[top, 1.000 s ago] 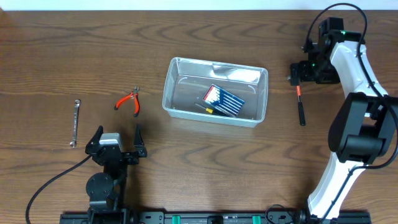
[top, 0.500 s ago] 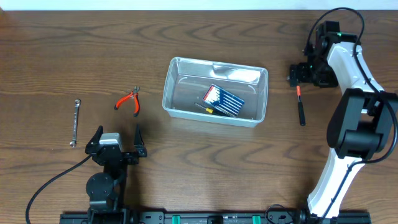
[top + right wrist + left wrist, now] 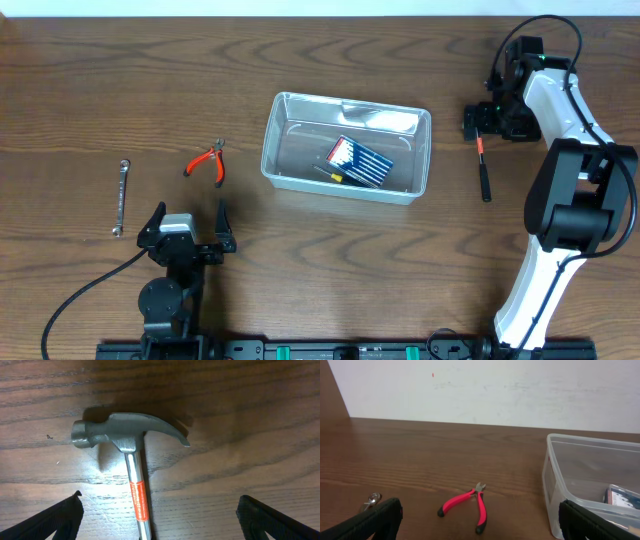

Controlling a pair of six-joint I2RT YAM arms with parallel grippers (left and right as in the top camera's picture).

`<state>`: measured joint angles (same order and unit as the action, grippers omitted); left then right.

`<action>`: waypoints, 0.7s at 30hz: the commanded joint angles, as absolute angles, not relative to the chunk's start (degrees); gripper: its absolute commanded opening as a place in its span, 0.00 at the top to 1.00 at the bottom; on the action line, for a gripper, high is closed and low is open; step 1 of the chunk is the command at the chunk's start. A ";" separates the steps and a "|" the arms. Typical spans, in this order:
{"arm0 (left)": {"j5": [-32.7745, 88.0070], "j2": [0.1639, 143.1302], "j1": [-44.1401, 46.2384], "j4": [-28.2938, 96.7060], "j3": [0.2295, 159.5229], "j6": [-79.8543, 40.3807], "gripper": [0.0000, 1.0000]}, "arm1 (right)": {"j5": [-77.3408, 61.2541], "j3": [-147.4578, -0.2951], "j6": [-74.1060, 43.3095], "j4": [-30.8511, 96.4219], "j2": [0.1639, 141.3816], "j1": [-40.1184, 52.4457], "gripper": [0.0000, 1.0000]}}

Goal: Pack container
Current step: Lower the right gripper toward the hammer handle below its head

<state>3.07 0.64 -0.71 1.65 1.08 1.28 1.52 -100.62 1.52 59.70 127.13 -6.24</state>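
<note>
Barely anything has shifted in the past second. On a dark wooden table [image 3: 120, 80], the white right arm [image 3: 560, 110] has dipped a touch closer to the table. Its gripper [image 3: 480, 120] still hovers to the right of the container, above the hammer's head, with the jaws spread wide on either side of the handle and touching nothing.

The container [image 3: 295, 150], a clear rectangular bin, sits at the middle of the table and has not moved. The left gripper [image 3: 189, 215] waits well off to the container's lower left, its jaws also spread wide and empty.

The hammer [image 3: 130, 430] lies flat just right of the container. A small blue case [image 3: 360, 162] rests inside it. Red-handled pliers [image 3: 207, 163] lie near the container's left side, and a slim wrench [image 3: 121, 195] lies farther left again.

So packing appears only begun. The right arm seems to be lining up a grasp on the hammer, and three tools are still outside the bin.
</note>
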 commanded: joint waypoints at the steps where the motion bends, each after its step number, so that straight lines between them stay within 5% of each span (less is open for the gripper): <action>1: 3.44 0.34 -0.91 3.84 0.23 0.95 0.02 | 1.45 -100.38 2.26 59.55 127.63 -5.67 0.01; 21: 3.44 0.34 -0.91 3.84 0.23 0.95 0.02 | 1.45 -100.36 3.73 59.55 127.63 -4.73 0.01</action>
